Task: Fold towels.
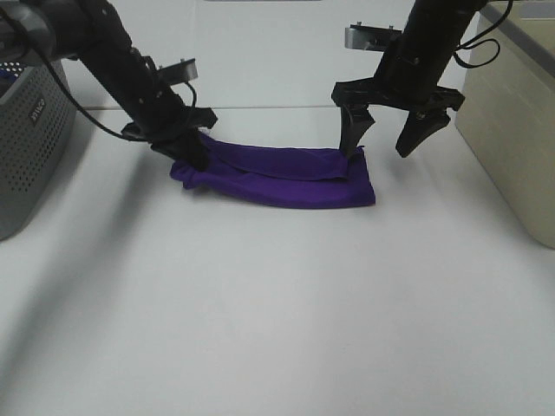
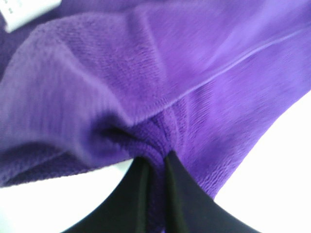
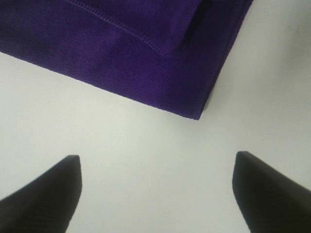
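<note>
The purple towel (image 1: 277,178) is laid on the white table (image 1: 277,312) as a long narrow band, approx. flat, and its long axis runs from the one pair of jaws to the other. The left gripper (image 1: 188,158) is clenched on the towel's end: in the left wrist view the cloth is seen pinched between the 2 black fingers (image 2: 177,204) and gathered into a deep wrinkle directly in front of them. The right gripper (image 3: 156,160) is released, jaws spread wide, with nothing between them. In the right wrist view the towel's other end is found ahead of the open tips, a bare strip of table between, and its corner points towards the gap. In the high view 1 right fingertip appears very near the end's rear edge; whether it touches cannot be told. So the free end is nearer to the right arm, and the next move is judged to be the left gripper's: the held end must be brought over towards that end and let go, while the open right jaws draw away. The towel looks soft and ribbed, at least 2 layers are seen at this end, w/ a stitched hem on the upper one. A white label (image 2: 22,12) is seen beyond the left jaws.
</note>
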Robot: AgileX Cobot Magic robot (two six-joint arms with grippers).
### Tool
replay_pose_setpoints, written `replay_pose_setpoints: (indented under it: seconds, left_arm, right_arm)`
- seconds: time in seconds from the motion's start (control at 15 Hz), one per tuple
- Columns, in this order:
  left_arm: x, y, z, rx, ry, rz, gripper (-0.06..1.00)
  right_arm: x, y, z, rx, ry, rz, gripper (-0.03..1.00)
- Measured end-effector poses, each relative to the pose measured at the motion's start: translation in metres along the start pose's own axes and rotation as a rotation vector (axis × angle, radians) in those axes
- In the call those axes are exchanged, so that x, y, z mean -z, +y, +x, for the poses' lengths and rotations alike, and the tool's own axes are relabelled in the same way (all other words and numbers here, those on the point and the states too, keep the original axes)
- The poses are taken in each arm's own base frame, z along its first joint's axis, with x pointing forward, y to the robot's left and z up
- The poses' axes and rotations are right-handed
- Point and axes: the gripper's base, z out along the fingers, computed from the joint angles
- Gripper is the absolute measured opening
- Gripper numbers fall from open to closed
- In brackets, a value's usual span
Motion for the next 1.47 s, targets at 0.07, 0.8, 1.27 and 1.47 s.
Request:
replay_pose_setpoints:
  seconds: [0.07, 0.8, 1.27, 1.47]
  left_arm:
    - [0.012, -0.013, -0.011, -0.044, -0.052, -0.004, 0.04]
    - [-0.062, -0.141, -0.027, -0.209, -0.205, 0.153, 0.43]
    - [-0.065, -0.166, -0.028, -0.216, -0.255, 0.207, 0.74]
    - [-0.024, -0.151, -0.030, -0.303, -0.204, 0.086, 0.74]
  right_arm:
    - [0.007, 0.001, 0.000, 0.003, -0.012, 0.000, 0.83]
    - [0.129, 0.023, 0.025, 0.048, -0.252, 0.000, 0.83]
    - [0.174, 0.031, 0.043, 0.066, -0.356, 0.002, 0.83]
    - [0.193, 0.034, 0.055, 0.055, -0.398, 0.001, 0.83]
